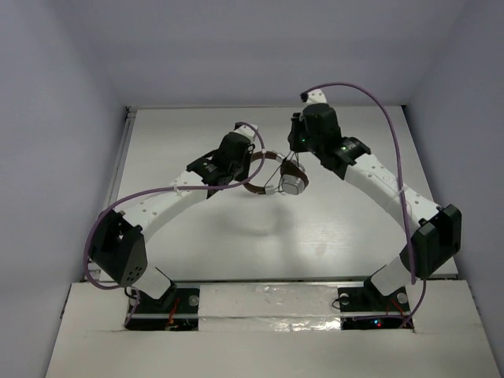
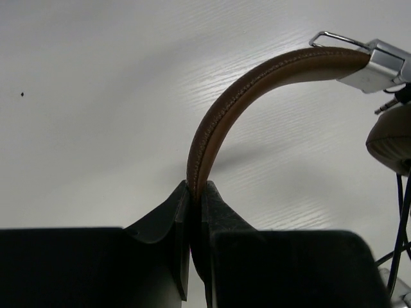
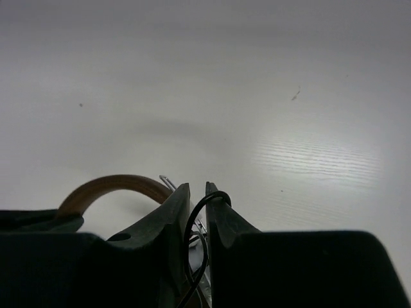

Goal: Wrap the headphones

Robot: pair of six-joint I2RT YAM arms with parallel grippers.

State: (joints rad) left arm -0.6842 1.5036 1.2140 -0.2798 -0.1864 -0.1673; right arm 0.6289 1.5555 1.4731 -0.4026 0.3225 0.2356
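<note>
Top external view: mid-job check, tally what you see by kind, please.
Headphones: 1
Robot arms: 2
Purple arm cables: 2
Total: 5

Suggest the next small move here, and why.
Probably close the right gripper on the thin dark cord looped between its slightly parted jaws, ready to wind it; the left gripper clamps the brown leather headband of the silver-cupped headphones.

The headphones (image 2: 221, 115) run off the right edge
</note>
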